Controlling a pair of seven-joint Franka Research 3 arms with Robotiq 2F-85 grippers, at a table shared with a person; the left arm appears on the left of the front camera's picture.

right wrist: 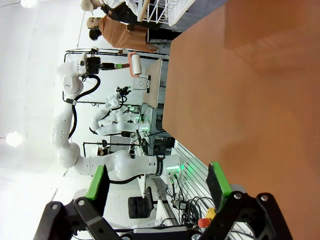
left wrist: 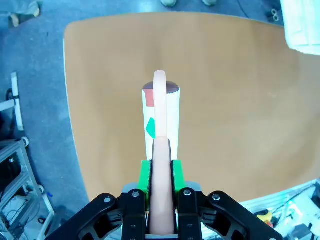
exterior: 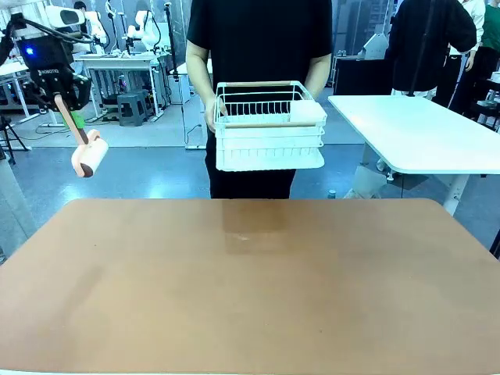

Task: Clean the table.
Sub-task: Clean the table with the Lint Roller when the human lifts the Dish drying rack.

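As I read the feeds from my station, I list everything against the table (exterior: pixel 250 289);

Item 1: the table, reddish-brown top with rounded corners, spanning the near and middle ground of the front view; its top lies bare, with a faint darker patch towards the far edge.

Item 2: left gripper (exterior: pixel 62 98), raised above the table's far left corner; jaws clamped on the peach handle of a lint roller (exterior: pixel 88 156); in the left wrist view the green pads (left wrist: pixel 145 175) press the handle on both sides.

Item 3: the lint roller, white roll with a reddish end cap, hanging tilted below the claw, well clear of the table top.

Item 4: right gripper (right wrist: pixel 157 179), in its own wrist view, looking along the table; fingers spread wide, nothing between them.

Item 5: white wire rack (exterior: pixel 269 125), carried in both hands by a person (exterior: pixel 258 39) standing just beyond the table's far edge; it is lifted off the table.

Item 6: white-topped table (exterior: pixel 414 133), beyond the table's far right corner.
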